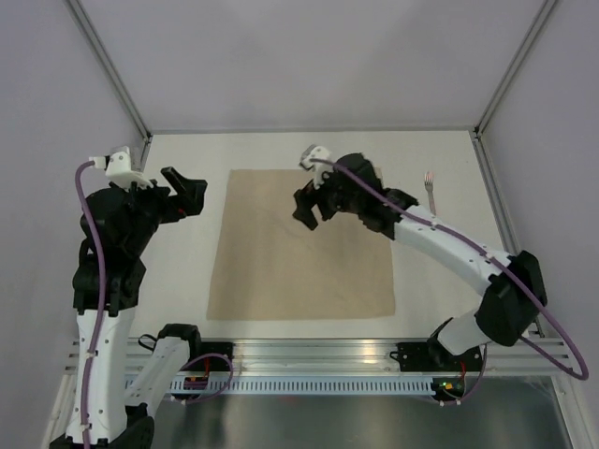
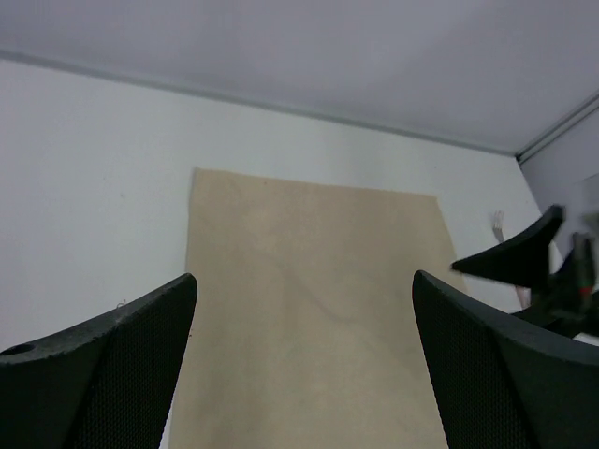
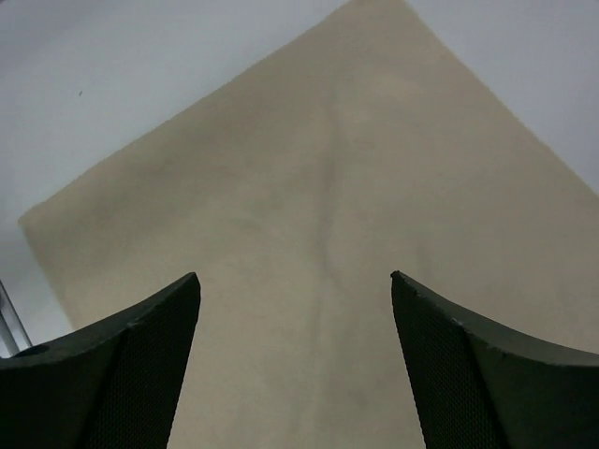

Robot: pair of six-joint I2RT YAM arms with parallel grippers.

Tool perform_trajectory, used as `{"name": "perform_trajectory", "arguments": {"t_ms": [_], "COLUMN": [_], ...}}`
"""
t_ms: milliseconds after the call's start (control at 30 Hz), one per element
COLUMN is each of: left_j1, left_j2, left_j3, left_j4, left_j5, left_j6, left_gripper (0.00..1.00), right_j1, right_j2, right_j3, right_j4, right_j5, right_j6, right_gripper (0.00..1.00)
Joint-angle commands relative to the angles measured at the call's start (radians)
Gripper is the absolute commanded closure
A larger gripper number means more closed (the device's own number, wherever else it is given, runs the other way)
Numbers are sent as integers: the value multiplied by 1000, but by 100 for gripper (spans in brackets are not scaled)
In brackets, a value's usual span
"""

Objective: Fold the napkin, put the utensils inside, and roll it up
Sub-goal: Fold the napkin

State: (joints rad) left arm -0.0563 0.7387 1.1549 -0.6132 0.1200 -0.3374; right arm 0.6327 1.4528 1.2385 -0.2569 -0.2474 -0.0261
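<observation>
Top external view: the napkin (image 1: pixel 301 245) is lying flat and unfolded on the white surface (image 1: pixel 187 281), roughly in the middle, with its near edge running close to the metal rail (image 1: pixel 309 348) at the front. The fork (image 1: pixel 430 187) is lying on the bare surface off the napkin's far right corner, apart from the cloth, tines pointing away from the arms. The left fingers (image 1: pixel 192 187) are hanging beside the napkin's far left corner, over bare surface, and are spreading apart with nothing between them. The right fingers (image 1: pixel 304 210) are hovering over the far middle part of the napkin, wide open but starting to close and holding nothing.

Left wrist view: the left fingers (image 2: pixel 112 374) are standing wide apart at the bottom corners, framing the napkin (image 2: pixel 314 309), which is stretching away across the surface (image 2: pixel 94 187). A small pale object (image 2: pixel 497 222) past the cloth's far corner is probably the fork, though it is showing too small to be sure. The dark tip of the other arm (image 2: pixel 519 254) is reaching in from the right.

Right wrist view: the right fingers (image 3: pixel 112 374) are wide apart and are not touching the napkin (image 3: pixel 328 187) below. A faint crease is running down the cloth between them.
</observation>
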Motion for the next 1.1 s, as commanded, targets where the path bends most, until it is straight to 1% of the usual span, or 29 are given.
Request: {"name": "perform_trajectory", "arguments": {"t_ms": [0,67,100,133,167,200,300,467,600,700,1067], "left_j1": [4,4,4,4,4,4,4,4,4,4,4], "left_j2": [17,22,21,16,13,10,2,-16,-28,-28,-30], "left_j3": [118,164,176,202,215,227,276,331,333,330,302], "left_j4": [-28,-45,-49,-62,-68,-74,-108,-160,-171,-175,-174], "left_j5": [38,26,21,20,20,20,12,-25,-42,-48,-54], "left_j6": [-11,-17,-25,-28,-37,-40,-41,-19,-11,-5,5], "left_gripper": [0,0,0,0,0,0,0,0,0,0,0], "right_j1": [202,286,364,401,467,495,576,642,694,706,743], "right_j2": [139,199,258,289,354,386,496,627,691,736,823], "right_j3": [87,113,140,154,173,211,292,366,407,424,478], "right_j4": [-27,-12,-8,-4,1,-1,-8,18,42,51,38], "right_j5": [158,174,178,181,186,186,171,168,189,178,183], "right_j6": [-60,-63,-70,-75,-80,-81,-78,-69,-75,-61,-67], "right_gripper": [13,15,17,17,18,21,25,31,37,41,45]}}
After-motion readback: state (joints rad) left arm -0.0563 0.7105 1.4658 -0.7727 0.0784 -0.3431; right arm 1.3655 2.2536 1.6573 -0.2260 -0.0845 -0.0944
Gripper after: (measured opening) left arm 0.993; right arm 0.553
